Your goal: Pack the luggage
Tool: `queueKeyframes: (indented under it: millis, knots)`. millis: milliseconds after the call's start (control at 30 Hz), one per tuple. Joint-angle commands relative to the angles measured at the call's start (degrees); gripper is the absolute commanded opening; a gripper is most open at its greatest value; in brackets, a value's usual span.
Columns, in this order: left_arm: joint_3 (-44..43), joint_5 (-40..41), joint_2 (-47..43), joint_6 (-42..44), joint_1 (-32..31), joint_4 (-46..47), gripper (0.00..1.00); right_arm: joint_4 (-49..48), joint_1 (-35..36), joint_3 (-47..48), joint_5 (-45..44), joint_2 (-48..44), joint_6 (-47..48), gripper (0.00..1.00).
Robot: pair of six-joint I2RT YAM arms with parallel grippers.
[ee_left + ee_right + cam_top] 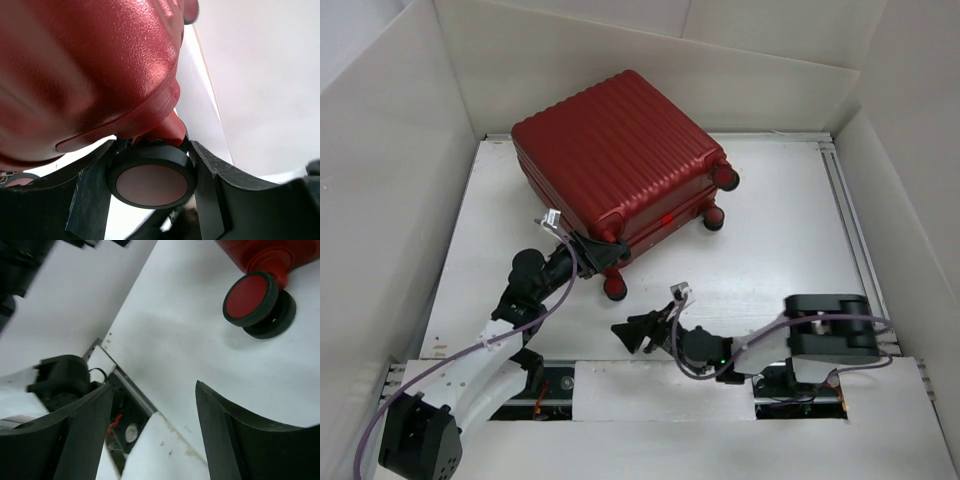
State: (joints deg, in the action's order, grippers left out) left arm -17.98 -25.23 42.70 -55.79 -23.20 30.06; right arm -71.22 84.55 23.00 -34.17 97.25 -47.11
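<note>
Top view first: the luggage (615,150) lies shut on its broad side toward the far-left corner of the table (790,270), with its wheeled end slanting toward the middle. The left gripper (601,252) is right up against the near corner of the case. The right gripper (632,335) hangs over bare table close to the near edge, well apart from the shell.

Over to the left wrist: the fingers (87,200) sit tight on either side of the upper wheel (152,182), with no gap that I can see. I read that as the pincer clenched on the luggage by that caster, with the red shell bulging just above it.

Right wrist now: both fingers are spread wide with nothing but table between them, so that pincer is released. The lower wheel (250,297) rests on the table up ahead, clear of the fingers.

On handling, this looks like a stiff, ribbed hard shell, glossy and far too broad for these small jaws, and probably heavy for arms like these. Sliding or pivoting it seems wiser than lifting. The caster gives a narrow hold, but it likely swivels, so the case could twist in the grip. For opening, the seam between the two shells looks like the better place to catch. With the case closed, nothing is packed yet.
</note>
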Motion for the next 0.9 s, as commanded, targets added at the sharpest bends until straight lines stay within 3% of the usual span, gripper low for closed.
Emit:
queueKeyframes:
  millis: [0,67,100,133,167,200,267,333,367,433,533,667,867]
  knots:
    - [-3.9,-7.5,-0.6,-0.9,-1.7,15.4,0.00,14.7,1.2,-1.2,-4.3,-10.0,-2.7,0.73]
    - [-5.3,-6.3,-1.9,3.1,-1.7,9.7,0.13,27.3,1.2,2.1,-6.0,-18.1,-2.2,0.75]
    - [-5.9,-3.4,-3.0,5.1,-1.7,6.6,0.20,39.7,1.2,3.9,-7.8,-20.7,-1.7,0.77]
    - [-7.2,-1.6,-4.4,7.2,-1.7,3.1,0.30,44.5,1.2,7.3,-9.2,-22.9,-0.3,0.79]
    - [-7.9,0.9,-6.1,11.4,-1.7,-0.8,0.46,49.8,1.2,9.1,-10.5,-27.4,0.4,0.81]
    - [-8.5,6.5,-10.0,13.2,-1.7,-7.9,0.54,55.9,1.2,10.3,-11.7,-29.5,3.1,0.83]
    - [-9.2,12.3,-14.2,15.6,-1.7,-13.8,0.67,60.0,0.0,13.4,-11.4,-33.0,5.8,0.88]
    - [-9.9,20.4,-19.9,16.9,-1.7,-20.4,0.92,64.4,-3.5,15.5,-7.6,-36.6,7.9,0.93]
    - [-10.5,22.9,-21.4,16.9,-1.7,-22.5,0.99,65.1,-5.1,17.7,-6.0,-37.2,8.9,0.94]
    - [-10.5,29.3,-25.0,16.1,-1.7,-27.3,0.99,66.6,-9.1,20.4,-3.9,-37.2,11.8,0.98]
    - [-8.4,32.2,-27.6,14.1,-1.7,-29.6,0.99,69.4,-13.7,29.7,3.8,-30.7,17.3,1.00]
    - [-4.9,30.0,-27.6,11.2,-1.7,-30.8,0.97,77.2,-20.9,42.9,14.0,-17.8,22.6,1.00]
    - [0.5,28.5,-28.4,10.1,-1.7,-32.8,0.88,80.4,-23.2,53.0,22.0,-6.6,25.8,1.00]
